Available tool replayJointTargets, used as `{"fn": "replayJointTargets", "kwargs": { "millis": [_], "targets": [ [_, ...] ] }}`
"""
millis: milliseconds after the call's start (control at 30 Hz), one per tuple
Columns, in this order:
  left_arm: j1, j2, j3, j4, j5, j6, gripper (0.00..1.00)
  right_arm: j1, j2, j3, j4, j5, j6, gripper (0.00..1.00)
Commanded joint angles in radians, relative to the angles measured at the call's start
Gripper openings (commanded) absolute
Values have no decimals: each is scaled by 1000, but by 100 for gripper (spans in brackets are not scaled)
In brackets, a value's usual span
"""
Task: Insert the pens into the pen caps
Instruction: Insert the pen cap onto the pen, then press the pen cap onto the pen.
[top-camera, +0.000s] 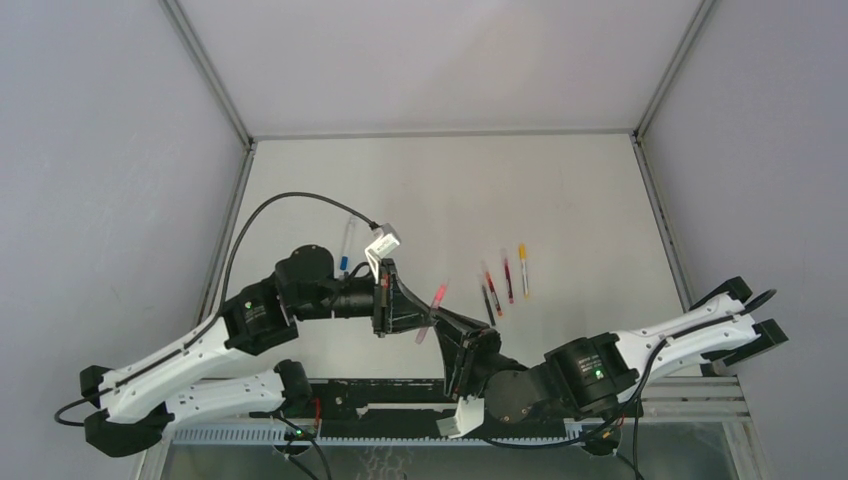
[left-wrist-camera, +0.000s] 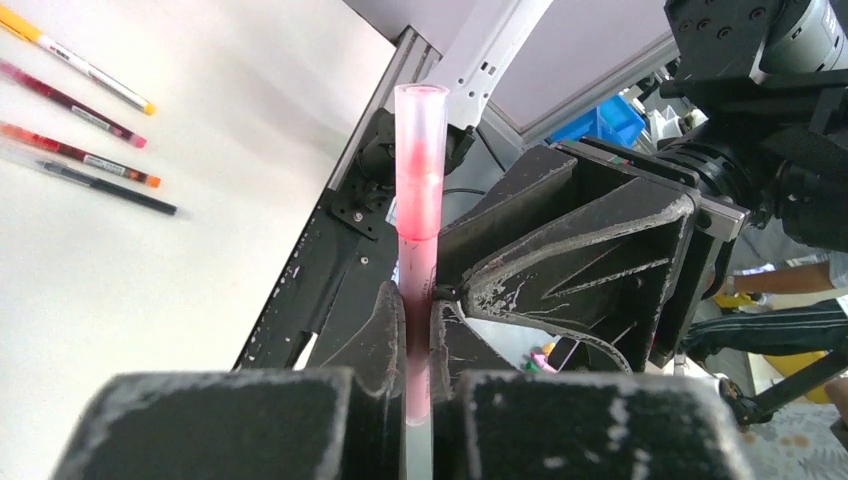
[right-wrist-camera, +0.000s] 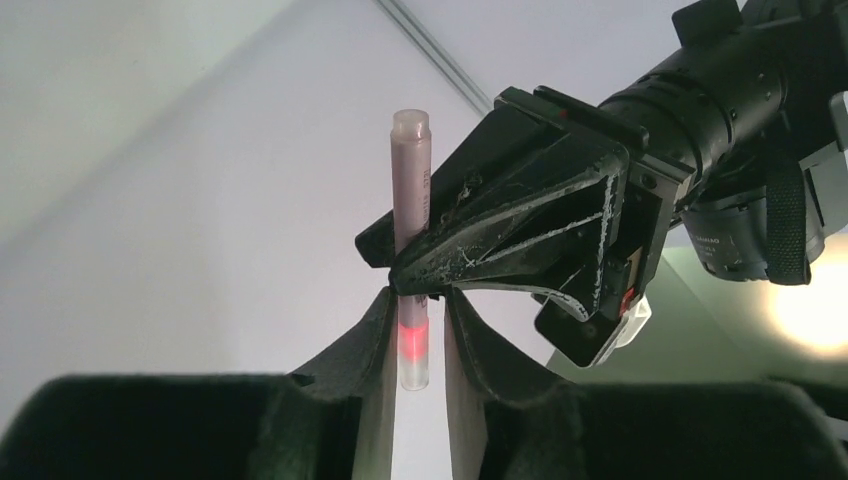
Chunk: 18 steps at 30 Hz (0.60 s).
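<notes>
My left gripper (left-wrist-camera: 418, 330) is shut on a pink pen (left-wrist-camera: 420, 180) and holds it in the air above the near table. A wider translucent pink cap (left-wrist-camera: 421, 130) sits over the pen's upper end. My right gripper (right-wrist-camera: 415, 340) is open around the pen's (right-wrist-camera: 411, 160) clear lower end, with a gap on one side. The left gripper's fingers (right-wrist-camera: 520, 220) cross just above its tips. In the top view the pink pen (top-camera: 440, 293) hangs between the left gripper (top-camera: 425, 318) and the right gripper (top-camera: 440, 322).
Several pens lie side by side on the table to the right: black (top-camera: 487, 300), red (top-camera: 493, 290), dark red (top-camera: 507, 277) and yellow (top-camera: 523, 268). A blue pen (top-camera: 346, 245) lies behind the left arm. Grey walls enclose the table.
</notes>
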Motion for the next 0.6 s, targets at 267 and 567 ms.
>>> {"fn": "replayJointTargets", "kwargs": {
  "millis": [267,567],
  "targets": [
    [18,-36,-47,224,-166,-14,0,43,-54,-7,83,-55,47,30],
    [18,-180,-116,273,-384,57,0,-8,-220,-112,401,-310,696,29]
  ]
}}
